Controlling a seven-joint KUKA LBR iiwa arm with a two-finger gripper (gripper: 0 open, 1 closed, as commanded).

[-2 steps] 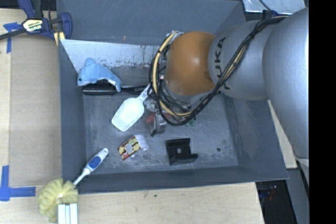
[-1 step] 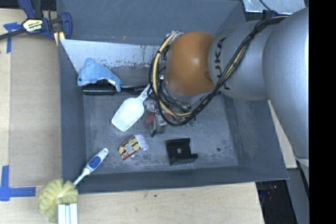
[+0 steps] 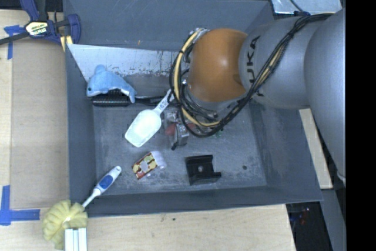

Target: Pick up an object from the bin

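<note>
I see the grey metal bin (image 3: 79,138) sitting on a pale wooden surface, its floor scuffed and speckled and its back wall scratched and pale. My arm (image 3: 288,67) comes in from the view's right, and its orange cover (image 3: 214,64) and looped cables hang over the middle of the bin. The gripper (image 3: 176,131) is low over the floor below that cover; I cannot tell whether it is apart or closed, and I see nothing in it.

The nearest thing is a white plastic scoop (image 3: 143,128), just beside the gripper on the view's left, with its handle slanting up towards it. Just below the gripper lies a black square block (image 3: 201,168). Below and left of the gripper is a small printed packet (image 3: 146,165), and farther the same way a blue-and-white scrubbing brush with a round yellow head. Well up and left, by the back wall, a blue toy (image 3: 108,82) rests against a black comb (image 3: 111,101).
</note>
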